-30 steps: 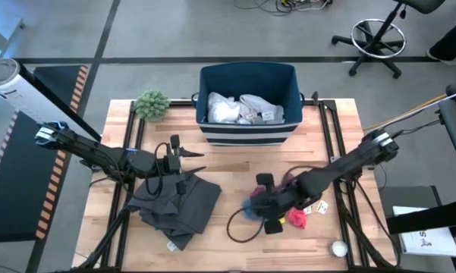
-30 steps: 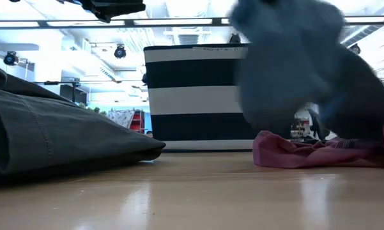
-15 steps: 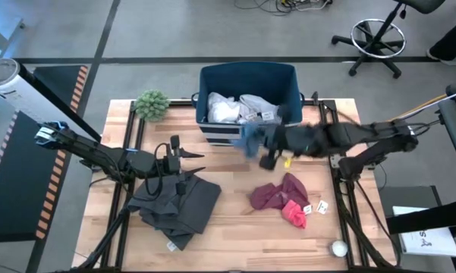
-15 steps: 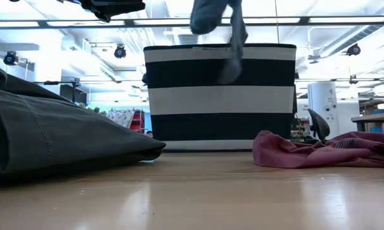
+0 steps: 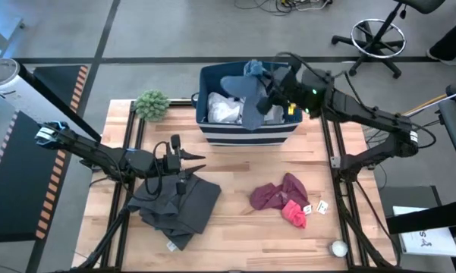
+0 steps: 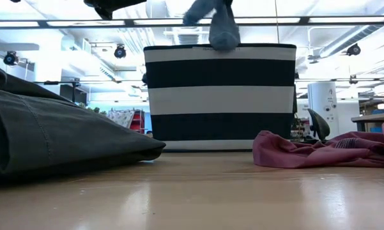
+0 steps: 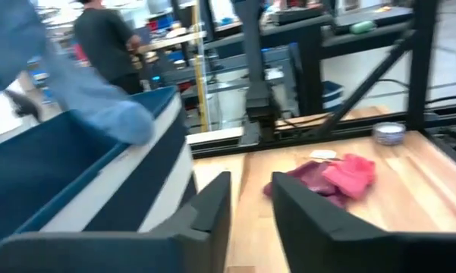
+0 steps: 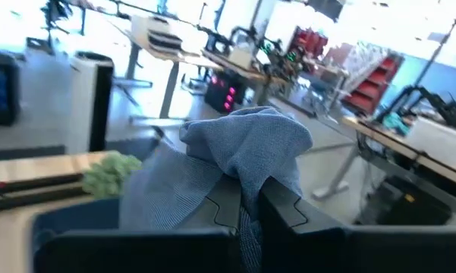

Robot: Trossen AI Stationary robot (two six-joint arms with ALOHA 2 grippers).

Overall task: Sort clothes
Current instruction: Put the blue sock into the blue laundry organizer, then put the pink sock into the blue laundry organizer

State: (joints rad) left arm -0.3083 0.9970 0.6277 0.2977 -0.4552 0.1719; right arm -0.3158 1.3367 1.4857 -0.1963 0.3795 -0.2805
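Note:
My right gripper [image 5: 272, 85] is shut on a blue-grey garment [image 5: 245, 85] held above the navy striped bin [image 5: 212, 130]; the garment also shows in the low view [image 6: 218, 25] and the right wrist view [image 8: 235, 148]. White clothes [image 5: 229, 111] lie in the bin. My left gripper [image 5: 196, 162] is open and empty, well above the far edge of a dark grey garment [image 5: 178, 205] that lies flat on the table. A maroon garment [image 5: 275, 193] with a pink sock [image 5: 296, 215] on its near edge lies on the table at the right. My right gripper pinches a bunched fold of the blue-grey garment [image 8: 246, 178] between its two fingers. The bunch bulges beyond the fingertips and hides the exact place of contact. The garment is lifted clear and droops slack over the bin's opening [image 5: 252, 114].
A green fuzzy ball plant [image 5: 152, 104] stands at the table's far left, beside the bin. Small white tags [image 5: 316, 206] and a round object [image 5: 338, 248] lie near the right front. Bare wood lies between the two garments [image 5: 231, 178]. A person stands in the room behind [image 7: 110, 38].
My right gripper has risen from the table beside the maroon garment and swung toward the far edge, carrying the blue-grey garment lifted clear up over the bin. The maroon garment and pink sock stay on the table.

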